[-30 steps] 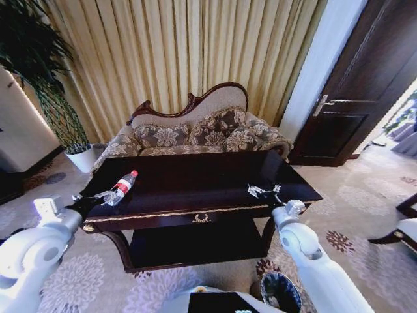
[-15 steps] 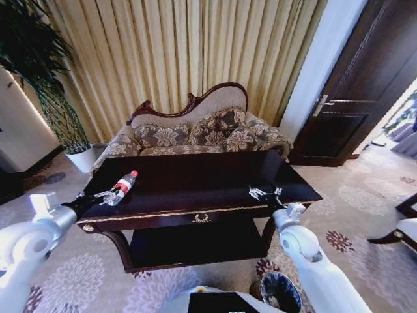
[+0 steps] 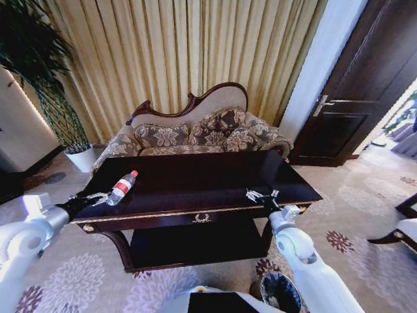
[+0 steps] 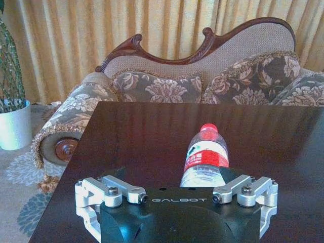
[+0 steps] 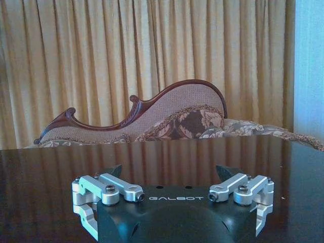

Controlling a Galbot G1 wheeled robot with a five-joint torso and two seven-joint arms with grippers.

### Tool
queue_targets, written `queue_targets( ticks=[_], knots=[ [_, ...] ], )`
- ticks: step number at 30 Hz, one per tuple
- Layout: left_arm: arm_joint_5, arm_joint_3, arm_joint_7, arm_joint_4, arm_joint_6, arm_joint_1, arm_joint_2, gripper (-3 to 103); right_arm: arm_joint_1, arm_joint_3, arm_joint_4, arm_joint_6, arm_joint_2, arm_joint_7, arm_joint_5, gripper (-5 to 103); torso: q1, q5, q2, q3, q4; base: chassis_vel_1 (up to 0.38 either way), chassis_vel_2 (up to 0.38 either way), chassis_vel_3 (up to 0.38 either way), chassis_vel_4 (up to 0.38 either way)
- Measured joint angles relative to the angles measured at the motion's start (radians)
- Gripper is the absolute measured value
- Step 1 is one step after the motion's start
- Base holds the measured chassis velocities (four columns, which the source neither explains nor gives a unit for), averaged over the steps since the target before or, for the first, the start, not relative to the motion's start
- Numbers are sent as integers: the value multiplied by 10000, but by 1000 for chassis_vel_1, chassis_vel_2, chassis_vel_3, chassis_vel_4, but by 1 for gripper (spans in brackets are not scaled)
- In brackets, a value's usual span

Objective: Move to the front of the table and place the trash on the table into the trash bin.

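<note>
While the robot faces the long dark desk (image 3: 195, 179), a clear plastic bottle (image 3: 122, 187) with a red cap and red-white label lies on its side near the desk's left end, cap pointing toward the sofa (image 3: 195, 134) behind. The left tool (image 3: 98, 197) sits at the desk's left edge, just beside the bottle's base and apart from it; its 2 fingers are spread wide and grip nothing. From the left wrist view, the bottle (image 4: 205, 163) lies straight ahead of the left tool (image 4: 177, 178), in line with the gap between the released fingers but not yet between them. The right tool (image 3: 262, 195) hovers over the desk's right front part, its fingers likewise spread and holding nothing; the right wrist view shows the right tool (image 5: 169, 174) over bare glossy wood. On the carpet below the desk's right front corner stands the trash bin (image 3: 280, 291) with its black liner, beside the right arm.
</note>
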Motion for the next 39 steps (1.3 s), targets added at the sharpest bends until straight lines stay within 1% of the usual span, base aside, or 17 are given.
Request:
queue_targets(
  ticks=[8, 10, 11, 14, 18, 23, 39],
  knots=[
    [99, 601, 55, -6, -45, -687, 114, 100, -5, 36, -22, 60, -8, -1, 3, 100, 1, 0, 0, 0, -1, 0, 0, 0, 0],
    [105, 934, -193, -25, -46, -920, 110, 100, 14, 48, -23, 64, -32, 0, 15, 100, 0, 2, 0, 0, -1, 0, 0, 0, 0],
    [105, 934, -193, -25, -46, -920, 110, 100, 14, 48, -23, 64, -32, 0, 15, 100, 0, 2, 0, 0, -1, 0, 0, 0, 0],
    [136, 1339, -471, 31, -42, -1207, 60, 100, 38, 48, -30, 66, -45, 0, 25, 100, 0, 1, 0, 0, 0, 0, 0, 0, 0],
    [167, 1668, -696, 36, -32, -1423, 30, 100, 53, 40, -80, 71, -39, -1, 27, 100, 0, 0, 0, 0, 0, 0, 0, 0, 0],
    [213, 1850, -858, 77, -22, -1506, 37, 100, 59, 13, -163, 166, -4, 0, 17, 100, 0, 2, 0, 0, -1, 0, 0, 0, 0],
    [687, 2222, -861, 188, -9, -1403, -287, 100, 93, -140, -374, 386, 195, -1, -145, 100, 0, 0, 0, 0, 0, 0, 0, 0, 0]
  ],
)
